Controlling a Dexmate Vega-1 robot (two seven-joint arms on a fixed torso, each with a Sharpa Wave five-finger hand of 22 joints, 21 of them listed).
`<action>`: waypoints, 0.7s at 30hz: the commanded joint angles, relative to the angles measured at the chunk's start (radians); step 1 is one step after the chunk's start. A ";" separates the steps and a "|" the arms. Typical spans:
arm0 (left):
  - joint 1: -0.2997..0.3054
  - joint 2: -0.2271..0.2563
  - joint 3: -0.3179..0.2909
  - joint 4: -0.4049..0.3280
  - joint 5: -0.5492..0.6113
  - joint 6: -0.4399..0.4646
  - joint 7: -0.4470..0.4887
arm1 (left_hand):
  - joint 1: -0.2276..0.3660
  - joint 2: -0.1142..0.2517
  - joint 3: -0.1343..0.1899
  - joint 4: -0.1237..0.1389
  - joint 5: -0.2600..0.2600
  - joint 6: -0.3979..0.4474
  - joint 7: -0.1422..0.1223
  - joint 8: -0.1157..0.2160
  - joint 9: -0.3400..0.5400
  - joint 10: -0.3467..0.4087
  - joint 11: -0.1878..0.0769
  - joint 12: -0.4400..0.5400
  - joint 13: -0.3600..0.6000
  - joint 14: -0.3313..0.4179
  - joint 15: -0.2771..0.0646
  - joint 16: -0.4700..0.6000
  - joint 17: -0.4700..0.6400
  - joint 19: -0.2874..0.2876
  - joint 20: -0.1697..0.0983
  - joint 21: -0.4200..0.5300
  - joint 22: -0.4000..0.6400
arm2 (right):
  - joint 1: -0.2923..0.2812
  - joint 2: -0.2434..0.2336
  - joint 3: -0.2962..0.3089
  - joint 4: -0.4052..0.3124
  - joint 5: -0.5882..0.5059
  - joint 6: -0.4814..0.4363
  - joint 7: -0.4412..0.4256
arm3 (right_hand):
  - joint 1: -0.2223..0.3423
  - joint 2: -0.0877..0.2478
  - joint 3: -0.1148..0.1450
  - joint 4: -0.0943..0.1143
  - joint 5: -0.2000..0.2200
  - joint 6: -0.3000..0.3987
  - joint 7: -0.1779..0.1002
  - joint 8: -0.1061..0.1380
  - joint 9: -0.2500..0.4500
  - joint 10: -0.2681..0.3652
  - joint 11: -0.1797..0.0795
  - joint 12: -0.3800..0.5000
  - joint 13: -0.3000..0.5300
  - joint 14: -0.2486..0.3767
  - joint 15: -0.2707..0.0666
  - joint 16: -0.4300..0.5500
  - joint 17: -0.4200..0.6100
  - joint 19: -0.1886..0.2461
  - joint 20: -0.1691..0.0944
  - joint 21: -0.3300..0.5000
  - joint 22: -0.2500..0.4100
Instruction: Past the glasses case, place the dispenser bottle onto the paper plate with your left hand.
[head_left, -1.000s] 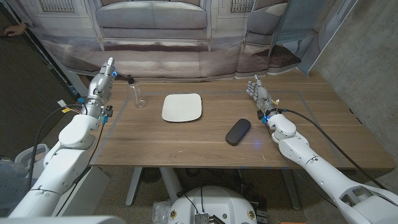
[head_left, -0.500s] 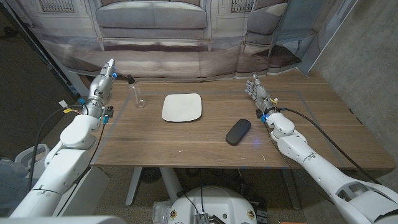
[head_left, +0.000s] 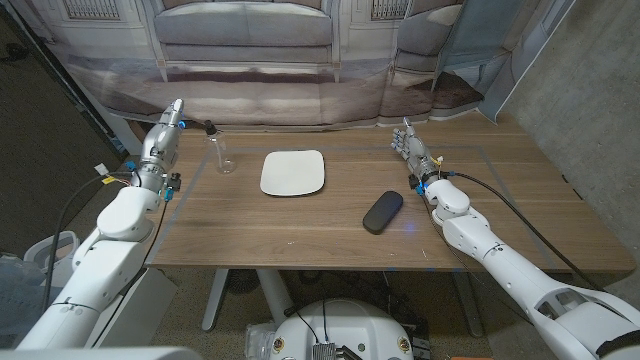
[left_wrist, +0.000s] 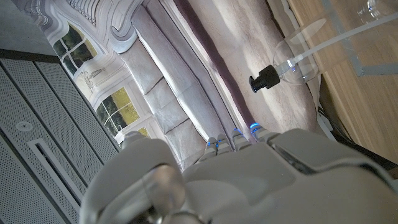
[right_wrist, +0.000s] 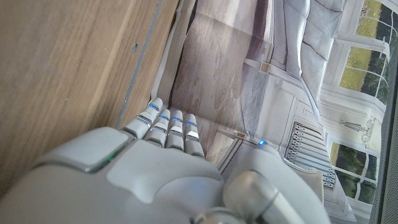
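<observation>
A wooden table (head_left: 300, 225) stands before a printed backdrop (head_left: 250, 60) depicting a grey sofa and panelled walls. No person's hand (head_left: 20, 46) is visible at the upper left edge

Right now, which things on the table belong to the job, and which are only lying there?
Belong to the job:
- dispenser bottle, clear, black pump, standing near the left hand
- paper plate, mid-table
- glasses case, dark, the landmark

Only there:
- right hand, holding nothing
- wooden table

dispenser bottle (head_left: 221, 150), paper plate (head_left: 293, 172), glasses case (head_left: 382, 212)
</observation>
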 joint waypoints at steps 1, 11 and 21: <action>-0.009 0.003 0.001 0.038 0.011 -0.023 -0.002 | 0.014 0.001 -0.006 -0.002 0.000 0.004 -0.005 0.000 0.004 0.003 -0.002 0.001 0.003 0.000 -0.007 -0.002 0.003 -0.093 -0.019 0.003 0.003 | 0.000 0.007 -0.006 -0.009 -0.008 -0.006 -0.014 | 0.006 0.008 -0.003 0.000 -0.002 0.005 -0.010 -0.002 0.003 0.009 0.003 0.002 0.004 0.005 -0.001 -0.002 0.002 0.011 -0.007 -0.003 0.005; -0.027 -0.001 0.008 0.065 0.015 -0.035 0.002 | 0.021 -0.004 -0.009 -0.007 0.000 0.008 -0.009 0.001 0.004 0.010 -0.005 0.003 0.003 0.008 -0.008 0.000 0.003 -0.088 -0.016 0.003 0.003 | 0.001 0.000 -0.004 -0.024 -0.015 -0.004 -0.017 | 0.006 0.008 -0.005 -0.001 -0.002 0.006 -0.012 -0.002 0.003 0.011 -0.001 0.002 0.004 0.007 -0.002 -0.002 0.002 0.011 -0.006 -0.003 0.005; -0.076 -0.007 0.036 0.130 0.030 -0.045 0.006 | 0.028 -0.013 -0.014 -0.013 0.001 0.018 -0.012 0.003 0.005 0.021 -0.008 0.006 0.003 0.019 -0.012 0.002 0.003 -0.076 -0.011 0.007 0.003 | 0.009 0.003 -0.004 -0.013 -0.016 -0.003 -0.014 | 0.006 0.008 -0.007 -0.001 -0.002 0.007 -0.013 -0.002 0.003 0.012 0.001 0.002 0.004 0.008 -0.003 -0.002 0.002 0.013 -0.006 -0.003 0.005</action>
